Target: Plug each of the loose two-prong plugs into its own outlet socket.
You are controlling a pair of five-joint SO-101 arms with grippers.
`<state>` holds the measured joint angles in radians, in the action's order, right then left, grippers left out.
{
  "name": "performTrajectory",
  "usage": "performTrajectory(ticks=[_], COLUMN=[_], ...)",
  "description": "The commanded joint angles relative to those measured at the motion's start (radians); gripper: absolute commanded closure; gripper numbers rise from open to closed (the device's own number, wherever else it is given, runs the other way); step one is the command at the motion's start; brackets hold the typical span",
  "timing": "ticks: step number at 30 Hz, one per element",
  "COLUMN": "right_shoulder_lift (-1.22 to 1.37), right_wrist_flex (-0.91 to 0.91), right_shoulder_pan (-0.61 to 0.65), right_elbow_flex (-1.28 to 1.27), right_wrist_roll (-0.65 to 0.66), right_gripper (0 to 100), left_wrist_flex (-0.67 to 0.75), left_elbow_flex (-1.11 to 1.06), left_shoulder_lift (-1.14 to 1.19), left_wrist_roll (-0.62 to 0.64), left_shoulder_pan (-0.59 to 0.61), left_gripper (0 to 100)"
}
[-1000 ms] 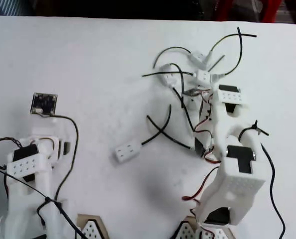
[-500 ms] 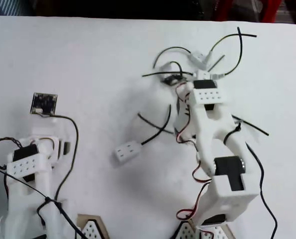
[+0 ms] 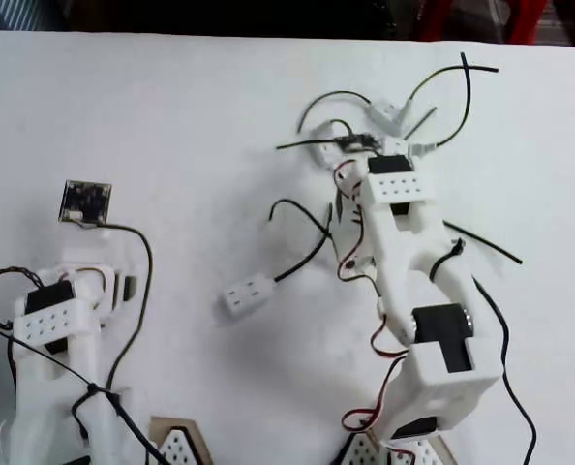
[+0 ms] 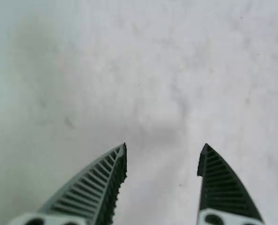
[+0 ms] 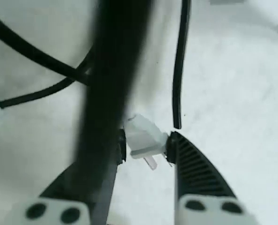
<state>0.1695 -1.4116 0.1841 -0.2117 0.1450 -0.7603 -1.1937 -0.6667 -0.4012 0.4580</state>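
My right gripper (image 5: 147, 140) is shut on a small white two-prong plug (image 5: 141, 137), prongs pointing out between the fingers. A blurred black cord (image 5: 113, 70) crosses close in front of it. In the high view the right arm (image 3: 394, 189) stretches to the far middle of the table, its tip among tangled black cords. A white outlet socket block (image 3: 249, 294) lies at mid-table, its black cord (image 3: 307, 254) curling toward that arm. Another white plug (image 3: 384, 111) lies beyond the arm's tip. My left gripper (image 4: 162, 159) is open over bare white table.
The left arm (image 3: 50, 320) sits folded at the near left corner. A small dark circuit board (image 3: 84, 201) on a black wire lies just beyond it. Loose black cords (image 3: 462, 77) spread over the far right. The table's left and far-left parts are bare white.
The right arm has swung left and reached farther out into the tangle of cords. The held plug's cord has been dragged and now curls. The left arm has kept still.
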Motion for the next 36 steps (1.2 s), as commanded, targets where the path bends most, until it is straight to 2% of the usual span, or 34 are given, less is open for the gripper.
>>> performTrajectory(ticks=[1,8,16,32,36], right_shoulder_lift=[-0.070,-0.082,0.047,0.193,0.205], right_wrist_flex=[-0.056,-0.053,-0.045,-0.088,-0.142], right_shoulder_pan=[0.036,0.073,0.021,-0.010,-0.031], right_elbow_flex=[0.018,0.018,0.020,0.038,0.100], right_wrist_roll=[0.092,0.285,0.523,0.548,0.548], right_gripper=[80.0,82.7,86.6,88.2,95.5], left_wrist_flex=[0.011,0.011,0.011,0.011,0.011], left_elbow_flex=[0.003,0.003,0.003,0.003,0.003], left_shoulder_lift=[-0.030,-0.030,-0.030,-0.030,-0.030], left_wrist_roll=[-0.011,-0.011,-0.011,-0.011,-0.011], left_shoulder_pan=[0.010,0.010,0.010,0.010,0.010], left_gripper=[75,75,75,75,75])
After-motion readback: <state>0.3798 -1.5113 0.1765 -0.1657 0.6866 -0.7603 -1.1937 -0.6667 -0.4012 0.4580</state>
